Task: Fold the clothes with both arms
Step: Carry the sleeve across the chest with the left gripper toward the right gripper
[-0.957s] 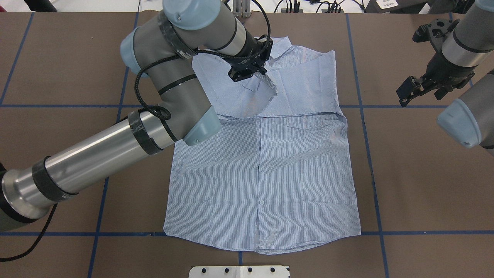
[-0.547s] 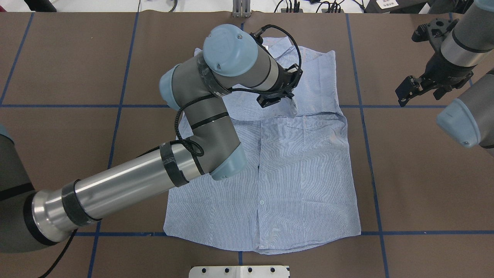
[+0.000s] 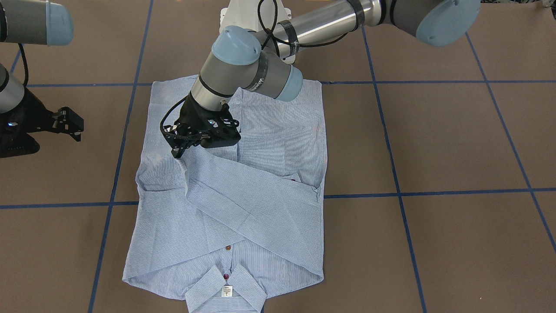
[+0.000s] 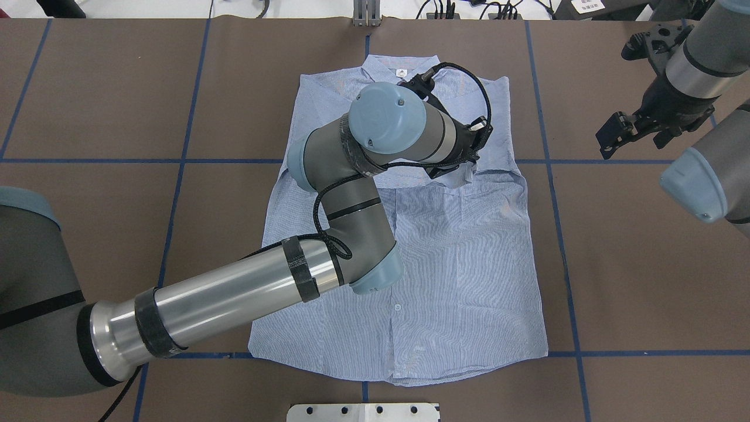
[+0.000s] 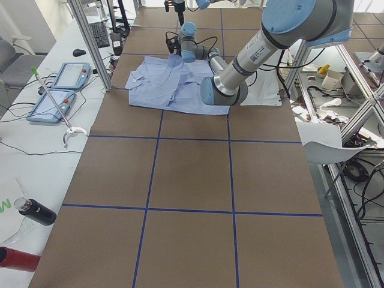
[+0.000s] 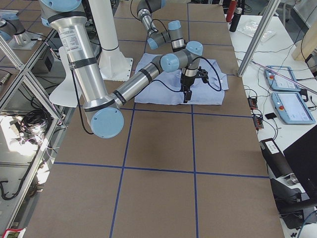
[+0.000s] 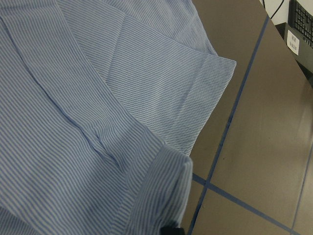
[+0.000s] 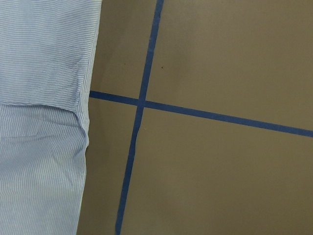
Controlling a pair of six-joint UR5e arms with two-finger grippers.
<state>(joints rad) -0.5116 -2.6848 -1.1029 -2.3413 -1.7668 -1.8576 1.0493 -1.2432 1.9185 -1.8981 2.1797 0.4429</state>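
Left gripper [image 3: 179, 155] dragged sleeve [image 3: 252, 200] rightward (brown table [image 3: 434, 139], blue grid [image 3: 434, 191]).

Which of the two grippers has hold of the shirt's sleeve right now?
The left gripper, pinching the sleeve cuff over the shirt; the right gripper hangs beside it over bare table.

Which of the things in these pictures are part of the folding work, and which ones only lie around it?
Job: shirt, left gripper, right gripper.

Lying about: keyboard, mouse, tablets, black bottle, red bottle.
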